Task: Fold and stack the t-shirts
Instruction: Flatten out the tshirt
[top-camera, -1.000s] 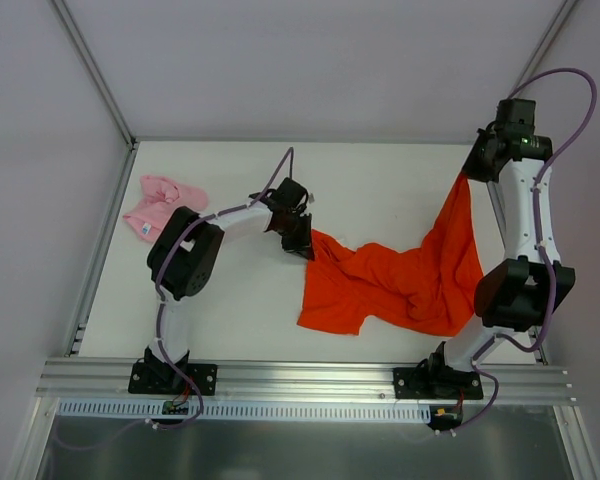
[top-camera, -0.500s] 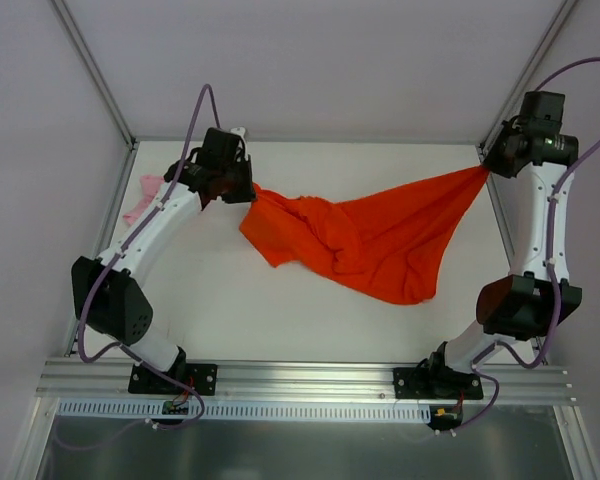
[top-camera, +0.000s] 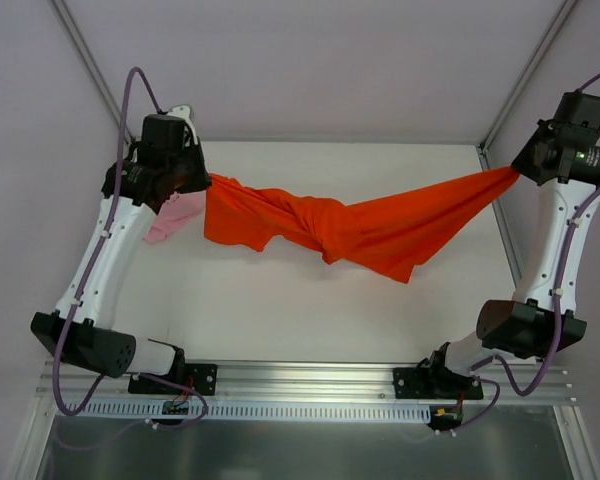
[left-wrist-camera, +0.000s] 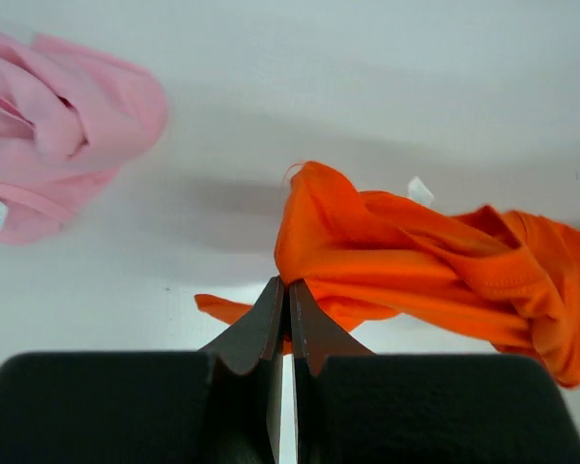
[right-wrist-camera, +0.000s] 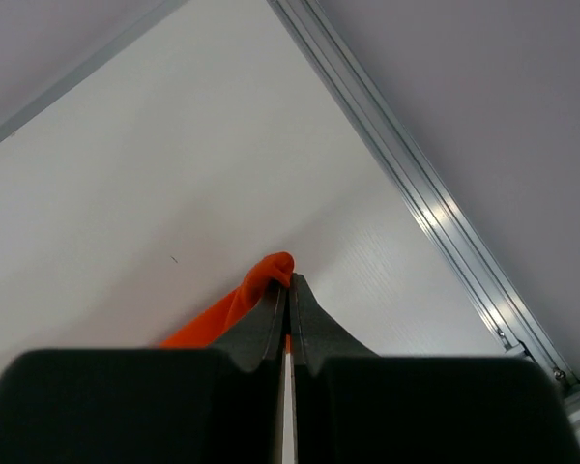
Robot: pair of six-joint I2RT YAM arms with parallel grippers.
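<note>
Bench [top-camera: 280, 310] white, lying under the whole span. Above it the orange tee [top-camera: 350, 225] hangs in the air between both arms, stretched from far left to far right. It has a twist near the middle and a loose flap drooping below.

Risk one is the twist. If the cloth goes down like this it lands roped and bunched, not flat, and no clean fold follows. Risk two is tension. The span looks taut toward the right end; more pull apart could tear a pinch loose, and the freed end would drop in a heap.

Smaller, the pink tee [top-camera: 175, 218] lies crumpled at the far left of the bench, partly under the left arm [top-camera: 110, 250] and just beside the orange edge. Risk three: lowering the orange left end here could drape it over the pink one or drag it along, mixing the two.

Next, the left fingers [left-wrist-camera: 269, 314]: together, clamped on a thin fold of the orange tee, only a small bite at the tips. The right fingers [right-wrist-camera: 267, 319] are likewise pressed together on a narrow orange nub that pokes just past the tips. Both holds look shallow, a judgement only; a jerk or shake-out could slip either.

Smallest, a white tag [left-wrist-camera: 420, 190] shows on the orange cloth near the left hold, so probably the collar side. Cannot tell which edge the right end is. Mismatched corners would lay the tee skewed.
</note>
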